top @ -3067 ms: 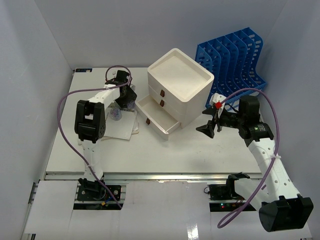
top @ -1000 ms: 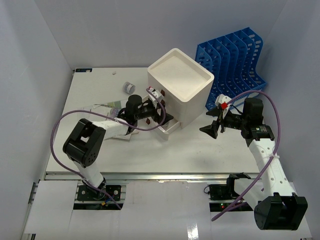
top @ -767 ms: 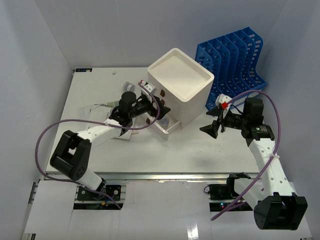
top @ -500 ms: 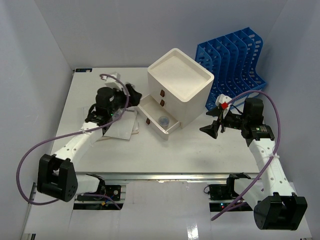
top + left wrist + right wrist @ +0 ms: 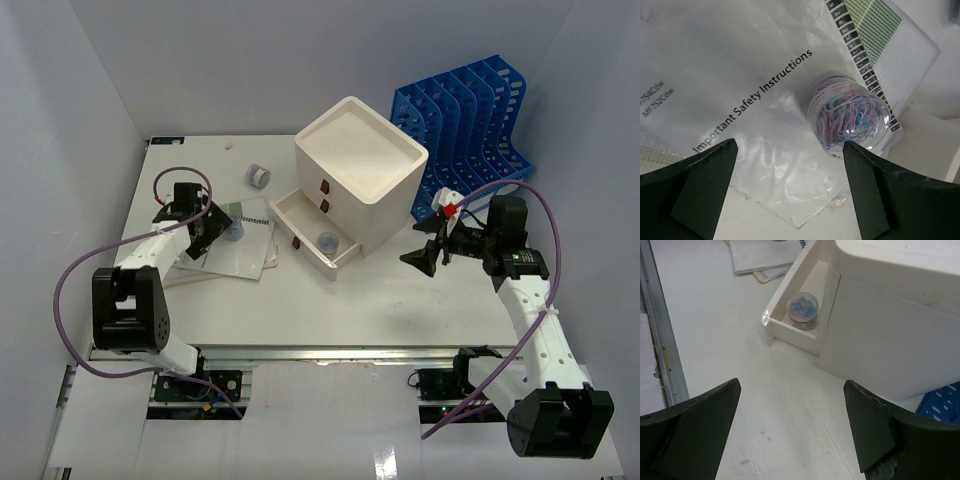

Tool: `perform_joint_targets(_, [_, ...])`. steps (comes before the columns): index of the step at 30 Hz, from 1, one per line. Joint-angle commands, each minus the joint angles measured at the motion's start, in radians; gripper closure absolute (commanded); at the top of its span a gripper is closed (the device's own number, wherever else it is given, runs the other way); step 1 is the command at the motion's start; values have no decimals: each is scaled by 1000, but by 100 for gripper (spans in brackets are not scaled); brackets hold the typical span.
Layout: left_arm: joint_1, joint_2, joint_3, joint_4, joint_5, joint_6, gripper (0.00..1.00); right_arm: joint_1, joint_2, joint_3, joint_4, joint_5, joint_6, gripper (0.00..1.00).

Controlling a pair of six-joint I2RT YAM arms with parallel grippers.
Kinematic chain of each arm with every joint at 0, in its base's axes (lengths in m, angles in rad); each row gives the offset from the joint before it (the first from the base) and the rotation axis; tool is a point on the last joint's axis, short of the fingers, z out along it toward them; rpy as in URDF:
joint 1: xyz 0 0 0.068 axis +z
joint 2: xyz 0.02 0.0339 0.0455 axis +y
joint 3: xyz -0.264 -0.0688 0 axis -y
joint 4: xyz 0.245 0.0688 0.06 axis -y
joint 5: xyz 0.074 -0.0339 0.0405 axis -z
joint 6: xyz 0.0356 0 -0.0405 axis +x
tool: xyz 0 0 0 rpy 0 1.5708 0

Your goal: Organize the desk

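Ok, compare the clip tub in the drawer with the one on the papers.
The drawer tub sits inside the open bottom drawer; the paper tub sits out on the plastic-sleeved papers. The open left tool frames the paper tub; no tool is at the drawer tub. Both are small clear round tubs of pastel clips.

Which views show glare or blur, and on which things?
Left wrist view: the plastic sleeve shows wrinkled glare, the jar of clips is sharp, the left gripper's fingers dark and soft. Right wrist view: the open drawer is clear, the right gripper's fingers blurred. Top view: even light, soft shadows.
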State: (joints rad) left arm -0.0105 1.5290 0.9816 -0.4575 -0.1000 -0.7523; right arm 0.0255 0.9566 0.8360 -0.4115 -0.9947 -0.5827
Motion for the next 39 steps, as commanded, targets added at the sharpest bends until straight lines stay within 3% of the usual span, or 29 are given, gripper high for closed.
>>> perform_joint_targets(1, [-2,67,111,17,62,129,2,-6,12,5,24,-17,6,10])
perform_joint_targets(7, [-2,99,111,100,183,184,2,-6,20,6,23,-12,6,10])
perform_joint_targets(18, [-2,96,104,164,274,203,2,-6,28,6,22,-10,6,10])
perform_joint_targets(28, [-61,273,289,-23,122,264,3,-6,25,6,22,-7,4,10])
perform_joint_targets(33, [-99,313,327,-72,-3,274,19,-6,25,6,20,-7,3,10])
perform_joint_targets(39, [-119,281,330,-81,-44,287,68,-6,22,5,22,-7,3,10])
